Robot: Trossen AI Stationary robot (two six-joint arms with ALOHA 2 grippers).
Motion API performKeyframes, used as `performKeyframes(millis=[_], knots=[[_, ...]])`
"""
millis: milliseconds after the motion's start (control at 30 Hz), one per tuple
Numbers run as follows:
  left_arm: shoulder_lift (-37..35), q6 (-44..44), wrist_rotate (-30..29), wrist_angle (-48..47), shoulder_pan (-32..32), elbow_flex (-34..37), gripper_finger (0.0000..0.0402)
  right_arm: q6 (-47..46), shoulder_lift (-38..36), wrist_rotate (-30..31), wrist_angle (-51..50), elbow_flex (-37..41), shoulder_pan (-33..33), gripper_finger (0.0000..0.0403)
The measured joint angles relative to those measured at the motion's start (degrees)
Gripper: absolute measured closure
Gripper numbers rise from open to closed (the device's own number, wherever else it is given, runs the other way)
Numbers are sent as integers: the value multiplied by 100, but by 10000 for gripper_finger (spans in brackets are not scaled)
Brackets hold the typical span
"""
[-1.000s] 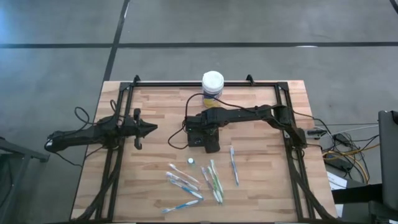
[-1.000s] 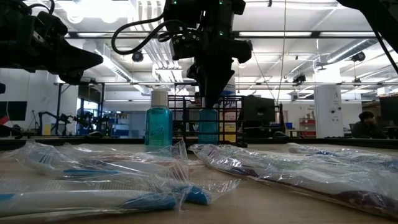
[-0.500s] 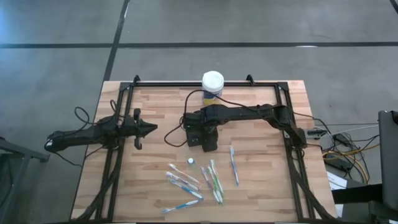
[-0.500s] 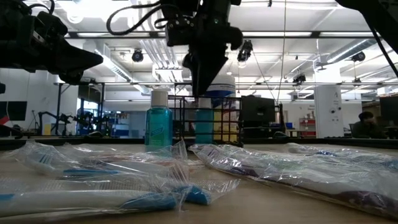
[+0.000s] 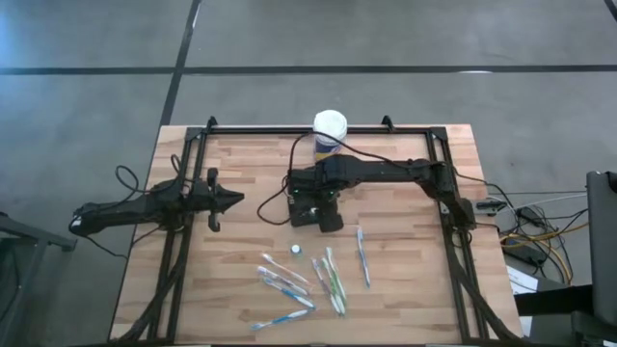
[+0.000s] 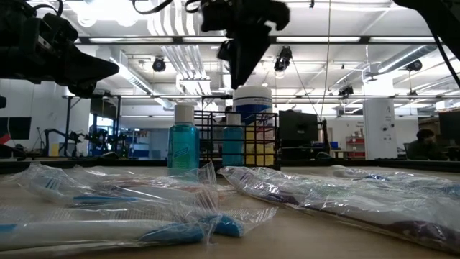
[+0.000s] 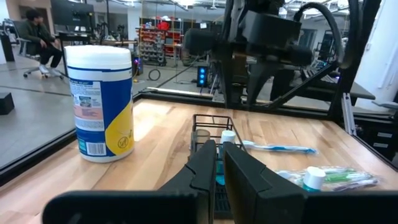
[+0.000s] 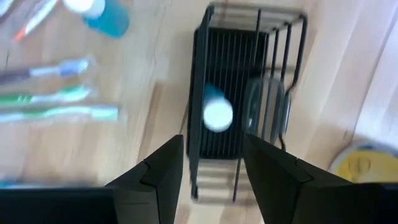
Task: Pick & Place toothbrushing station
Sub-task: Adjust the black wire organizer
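Observation:
The toothbrushing station is a small black wire caddy [image 5: 318, 216] that stands on the table's middle; it also shows in the right wrist view [image 8: 249, 81] and the low view [image 6: 251, 140]. A small blue bottle with a white cap [image 8: 216, 114] stands upright inside it. My right gripper [image 8: 213, 146] hangs open and empty straight above the caddy [image 6: 239, 72], clear of the bottle. My left gripper [image 5: 231, 200] waits shut at the table's left, pointing at the caddy [image 7: 208, 134].
A white-lidded round canister [image 5: 330, 129] stands at the far edge behind the caddy. A second blue bottle [image 5: 297, 250] and several wrapped toothbrushes [image 5: 299, 284] lie on the near half of the table. A black frame [image 5: 289, 128] runs round the table.
My right gripper has gone up from the caddy, away from the blue bottle. The bottle stays standing in the caddy.

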State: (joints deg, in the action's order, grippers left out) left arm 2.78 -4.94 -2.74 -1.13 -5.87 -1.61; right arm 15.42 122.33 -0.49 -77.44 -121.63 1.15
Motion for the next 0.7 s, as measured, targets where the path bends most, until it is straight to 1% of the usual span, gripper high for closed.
performKeyframes(millis=[233, 367, 533, 700], knots=[[5, -8, 17, -17, 3, 0, 367, -69, -432, -16, 23, 608, 0, 239], [10, -21, 18, -17, 5, 0, 367, -44, -439, 2, 99, 1058, -2, 239], [10, -27, 17, -17, 3, 0, 367, -44, -413, 6, 543, 1626, -1, 239], [7, -26, 17, -16, 3, 0, 367, -46, -448, 44, 872, 1916, 0, 239]])
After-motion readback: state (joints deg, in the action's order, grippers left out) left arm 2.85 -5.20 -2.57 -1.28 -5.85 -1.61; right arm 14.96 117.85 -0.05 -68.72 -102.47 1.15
